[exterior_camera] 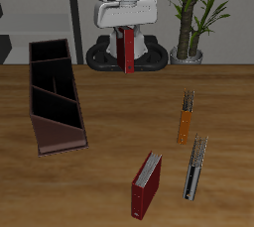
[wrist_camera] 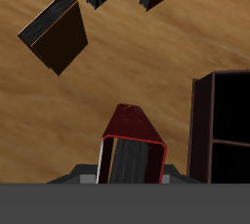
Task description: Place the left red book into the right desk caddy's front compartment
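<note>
The gripper [exterior_camera: 127,35] is clamping the red book [exterior_camera: 127,53] by its upper end, dangling it high beside the caddy [exterior_camera: 55,94]; stiff, light, probably slippery-covered, likely swinging.

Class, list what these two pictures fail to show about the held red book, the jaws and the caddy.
- The jaws: in the exterior view the gripper hides behind the left red book; in the wrist view the book partly covers them.
- The right desk caddy: the wrist view's edge cuts it off.
- The caddy's compartment floors: too dark in the wrist view.
</note>
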